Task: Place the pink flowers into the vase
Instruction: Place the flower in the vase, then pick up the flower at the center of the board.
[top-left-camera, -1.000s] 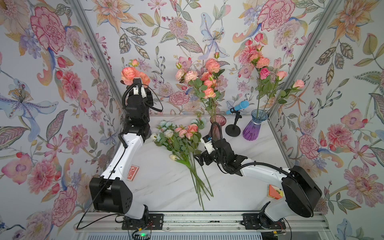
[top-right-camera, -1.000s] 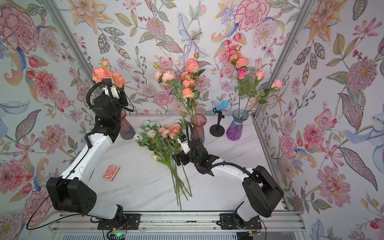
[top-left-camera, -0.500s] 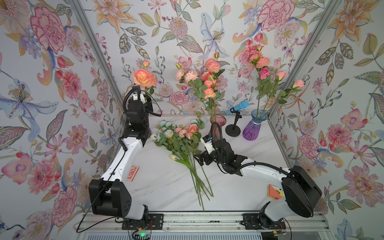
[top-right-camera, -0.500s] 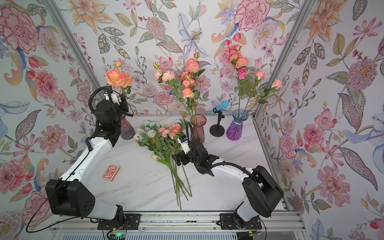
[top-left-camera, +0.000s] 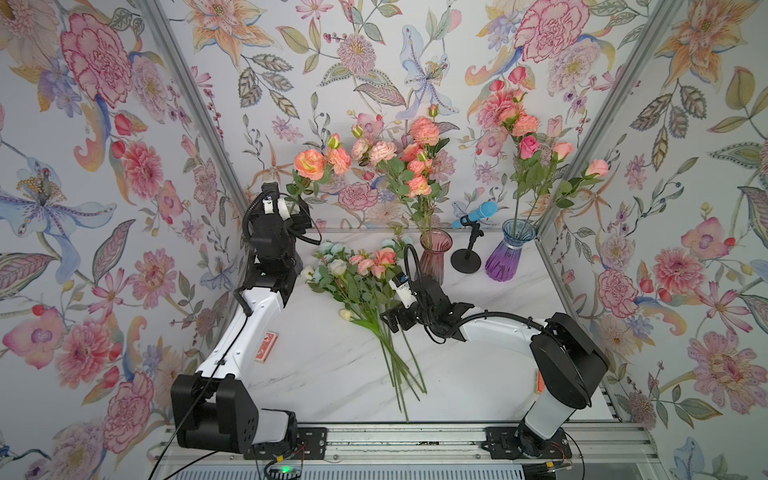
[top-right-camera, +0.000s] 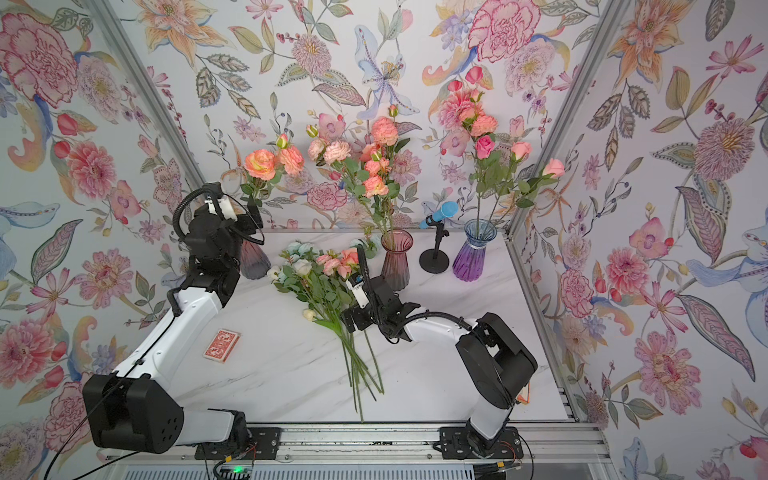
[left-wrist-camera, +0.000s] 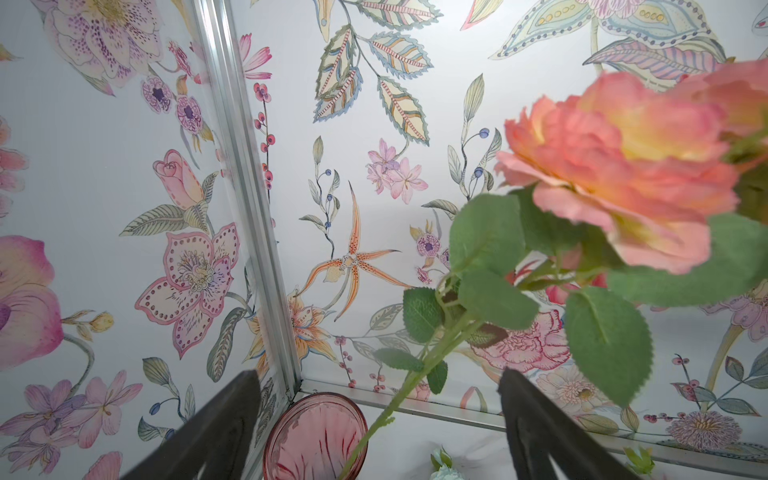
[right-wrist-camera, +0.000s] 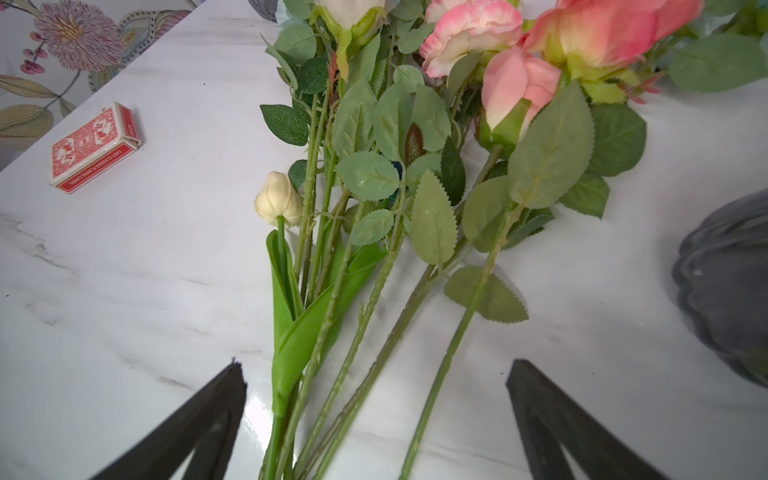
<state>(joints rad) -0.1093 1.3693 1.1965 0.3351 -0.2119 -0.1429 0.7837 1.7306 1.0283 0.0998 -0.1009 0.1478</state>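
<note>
Left tool (left-wrist-camera: 377, 374): jaws wide apart, up in the back-left corner. A coral rose (left-wrist-camera: 615, 166) stands between the fingers (left-wrist-camera: 232, 407) and touches neither. It is peach-yellow at the heart, with toothed green leaves and a thin green stem. Stem foot sits inside the mouth of a ribbed pink glass vase (left-wrist-camera: 291, 419). Both top views show a second coral bloom and a bud beside it.

Right tool (right-wrist-camera: 376, 365): jaws wide apart, low over the bench (right-wrist-camera: 124, 291), either side of the loose bunch's (right-wrist-camera: 353, 249) stems just below the flower heads, gripping nothing. Bunch lies flat mid-bench. Its pink roses (right-wrist-camera: 473, 29) are on the side toward the centre vase (top-left-camera: 435, 253); pale blue and white heads and a cream tulip bud (right-wrist-camera: 277, 199) are on the other. More pink and coral stems stand in the centre vase and the purple vase (top-left-camera: 509, 257).

Writing: red card box (right-wrist-camera: 93, 147), edge print ends "PLAYING CARDS", rest unreadable.
</note>
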